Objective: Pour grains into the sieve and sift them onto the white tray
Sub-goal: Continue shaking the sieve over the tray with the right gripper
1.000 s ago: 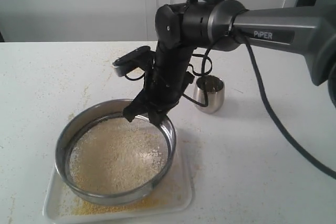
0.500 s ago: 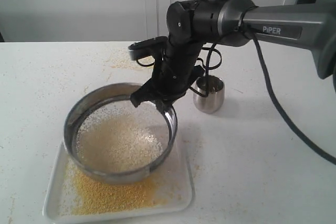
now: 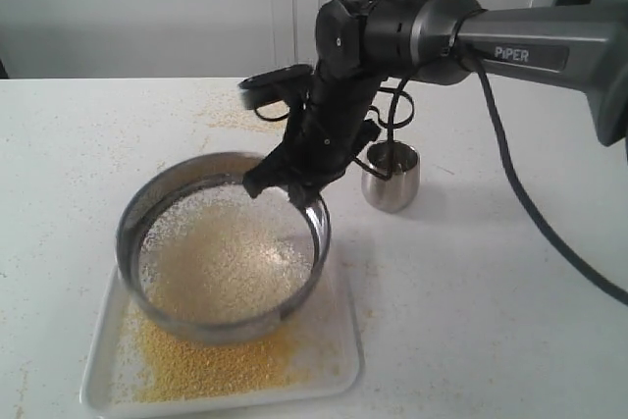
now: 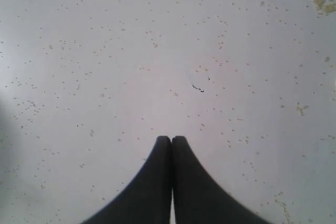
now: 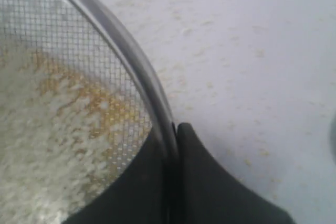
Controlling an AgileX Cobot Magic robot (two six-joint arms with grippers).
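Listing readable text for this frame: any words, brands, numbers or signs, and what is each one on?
"PiPER": white lettering on the right arm's grey link, exterior view.
Nothing else readable: the sieve, white tray and steel cup show no legible markings in any view.

The right gripper (image 5: 172,127) clamps the sieve (image 5: 132,62) by its rim, one jaw inside, one outside. Whitish-yellow grains (image 5: 52,129) cover the mesh, and the table (image 5: 252,51) alongside is crumb-speckled.
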